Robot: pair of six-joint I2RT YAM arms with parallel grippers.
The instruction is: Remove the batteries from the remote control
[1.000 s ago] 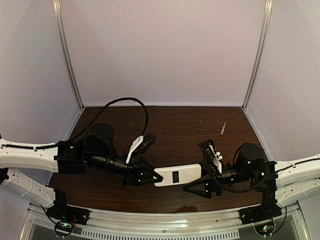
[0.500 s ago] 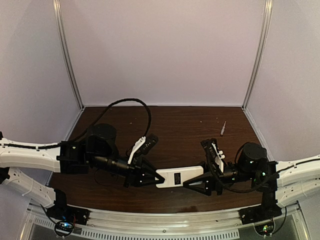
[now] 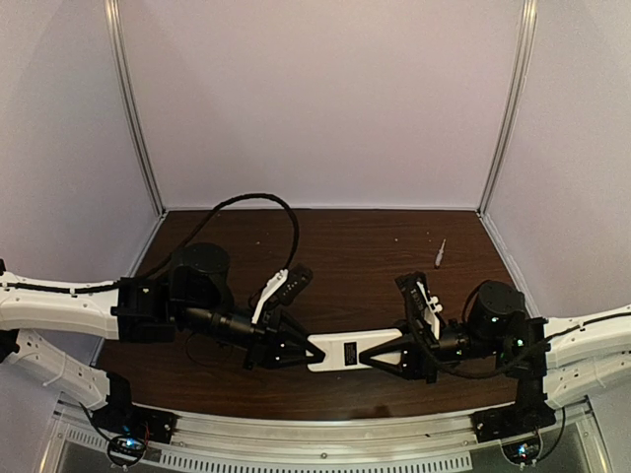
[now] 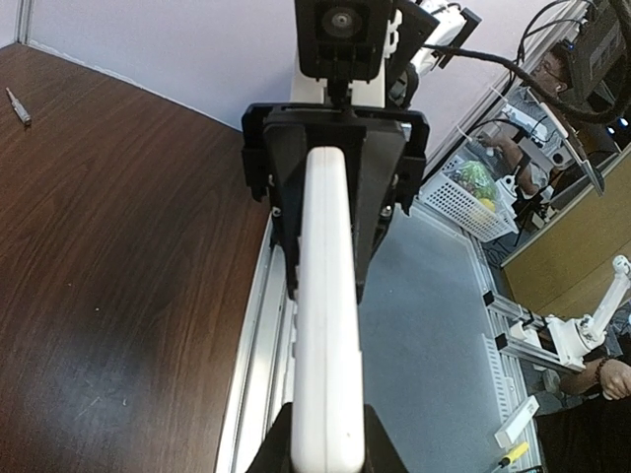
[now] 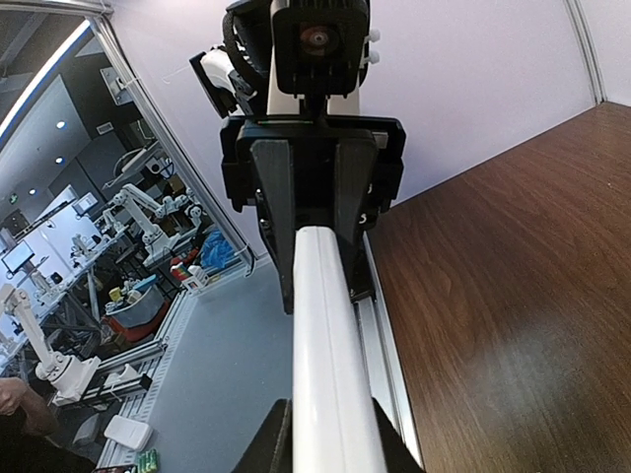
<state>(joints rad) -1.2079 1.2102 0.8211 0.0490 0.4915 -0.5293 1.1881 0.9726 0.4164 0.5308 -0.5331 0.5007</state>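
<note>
Holding the remote control level above the table's near edge, we have our left gripper pinching one end and our right gripper pinching the other, jaws pressed against its broad faces. Bracing both ends likely steadies it for opening. No batteries show.

Top cam: fixed high behind both arm bases, tilted down and forward over the dark brown wooden desk. Wide shot, both arms in frame. Left wrist cam: sits just behind the left claw and looks along its fingers at close range, straight at the right claw and its camera. Right wrist cam mirrors that, facing the left claw. All three share the white flat rectangular remote control between the claws and the desk strip beside them.
</note>
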